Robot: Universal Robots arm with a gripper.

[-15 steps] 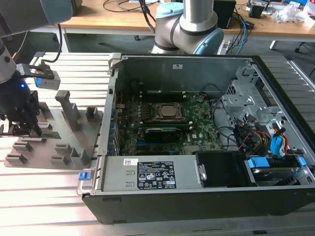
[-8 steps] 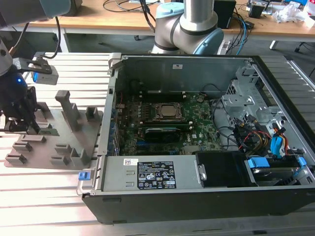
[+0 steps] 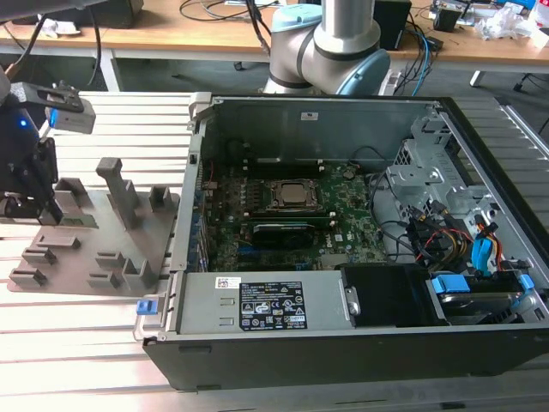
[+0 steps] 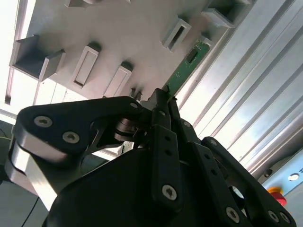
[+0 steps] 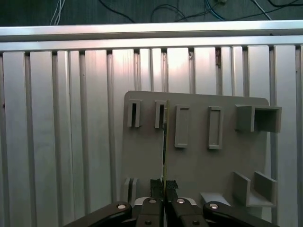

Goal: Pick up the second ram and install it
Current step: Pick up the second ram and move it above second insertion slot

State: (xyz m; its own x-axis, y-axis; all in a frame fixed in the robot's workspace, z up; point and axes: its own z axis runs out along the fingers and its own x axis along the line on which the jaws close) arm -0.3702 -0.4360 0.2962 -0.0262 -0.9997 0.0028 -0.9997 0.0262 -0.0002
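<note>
The second ram (image 4: 187,64) is a slim green stick that stands on edge along the grey holder (image 4: 132,38). In the first wrist view the ram (image 5: 164,142) appears as a thin line running from a slot of the holder (image 5: 199,161) down to my fingertips. My gripper (image 5: 164,188) is shut on the near end of the stick, a black finger on each face. In the exterior view the gripper (image 3: 30,204) stands over the holder (image 3: 94,249) at the exterior view's left, away from the open computer case (image 3: 343,326).
The case lies open with its green motherboard (image 3: 343,225), the processor socket (image 3: 294,195) and long slots (image 3: 283,232) below it. Cables and drive cages (image 3: 446,215) fill its right side. The holder's upright blocks (image 3: 116,184) stand close to the gripper. Ribbed aluminium table (image 5: 61,118) all around.
</note>
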